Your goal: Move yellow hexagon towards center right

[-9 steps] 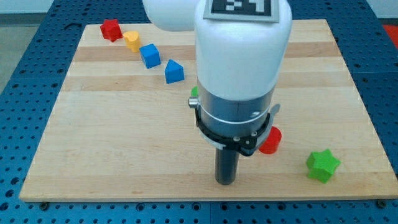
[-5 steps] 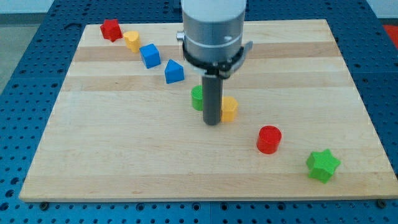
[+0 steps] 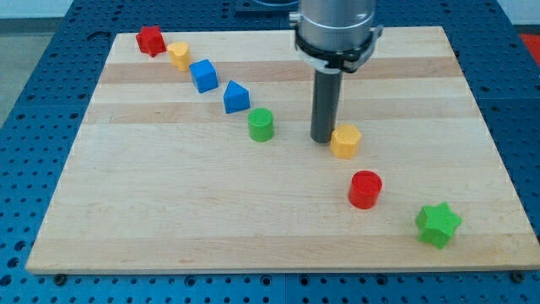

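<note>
Your claw, really just my tip, a bare rod that holds nothing, sits on the tabletop touching the yellow hexagon from the view's left. The hexagon lies a little right of the board's middle, above the red cylinder. It's on the tip's right side, so you'd likely push straight rightward.

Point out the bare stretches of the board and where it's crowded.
Bare: the lower-left area below the green cylinder, and the upper-right corner above the yellow hexagon. Crowded: the diagonal of blocks from the red block to the green star, with my tip at the hexagon's left.
</note>
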Action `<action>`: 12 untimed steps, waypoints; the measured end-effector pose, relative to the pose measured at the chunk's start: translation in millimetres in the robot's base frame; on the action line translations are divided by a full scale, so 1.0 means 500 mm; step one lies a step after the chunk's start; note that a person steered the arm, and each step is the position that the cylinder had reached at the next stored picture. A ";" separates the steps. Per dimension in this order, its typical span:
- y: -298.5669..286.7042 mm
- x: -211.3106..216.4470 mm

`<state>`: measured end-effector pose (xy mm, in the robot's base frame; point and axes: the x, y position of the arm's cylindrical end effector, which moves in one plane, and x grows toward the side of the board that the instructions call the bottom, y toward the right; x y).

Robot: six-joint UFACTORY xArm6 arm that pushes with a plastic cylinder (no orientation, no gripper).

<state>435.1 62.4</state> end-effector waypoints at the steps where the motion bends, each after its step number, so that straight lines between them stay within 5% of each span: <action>1: -0.017 -0.002; 4: 0.119 -0.004; 7: -0.049 0.041; 12: 0.159 0.067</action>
